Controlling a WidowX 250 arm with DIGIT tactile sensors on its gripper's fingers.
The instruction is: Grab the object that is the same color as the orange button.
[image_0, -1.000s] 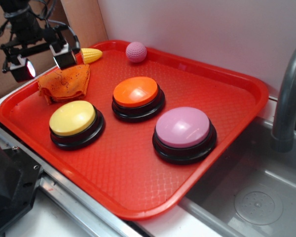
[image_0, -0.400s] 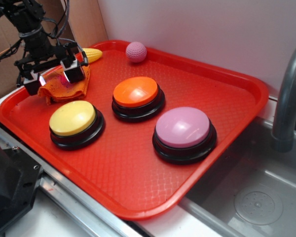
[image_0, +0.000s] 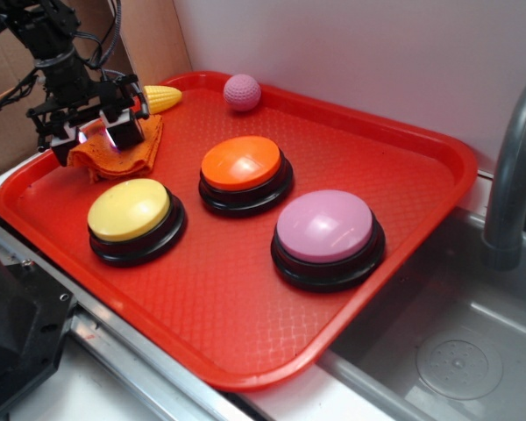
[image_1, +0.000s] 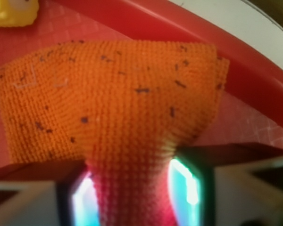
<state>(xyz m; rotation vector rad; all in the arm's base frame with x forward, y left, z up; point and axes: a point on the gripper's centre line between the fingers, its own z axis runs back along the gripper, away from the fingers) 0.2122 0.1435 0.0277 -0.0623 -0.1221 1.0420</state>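
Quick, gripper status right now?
Gripper: closed on the orange cloth rag, a fold of it pinched between the fingers.

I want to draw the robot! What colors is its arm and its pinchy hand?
The arm is black and blocky, with thin black cables looping beside it. The gripper has a black crossbar and two chunky fingers. Their pads look pale, glowing pink and blue-green inside in the wrist view.

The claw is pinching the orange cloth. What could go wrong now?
The gripper pinches only a narrow fold of the orange cloth, so the soft cloth might slip out when lifted. The yellow toy corn lies close beside it and could get bumped or dragged along.
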